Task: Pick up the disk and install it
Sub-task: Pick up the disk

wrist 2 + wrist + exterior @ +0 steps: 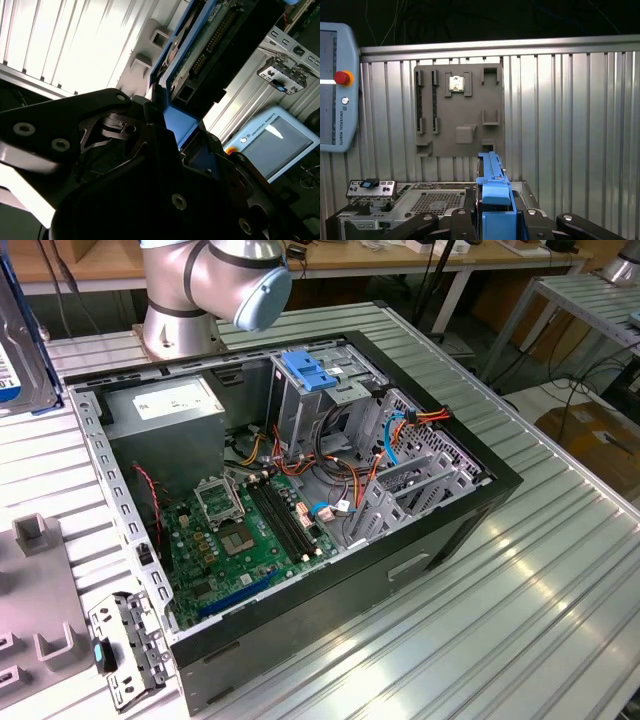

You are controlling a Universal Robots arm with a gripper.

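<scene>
A ribbed aluminium desk (520, 570) carries everything. In the exterior view an open black computer case (330, 625) lies on its side at the desk's centre. At 8 o'clock from the case, a grey holder plate (35, 610) with raised pockets lies flat. At 7 o'clock, just beside the case's corner, lies a small perforated metal bracket (125, 650) with a blue tab. The robot arm's base (175, 330) stands at 11 o'clock. In the first wrist view a teach pendant (335, 90) lies on the ribs near the grey plate.

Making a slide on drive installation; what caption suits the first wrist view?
Gripper clamps the disk edge-on; grey fixture plate on the ribbed table beyond.
</scene>
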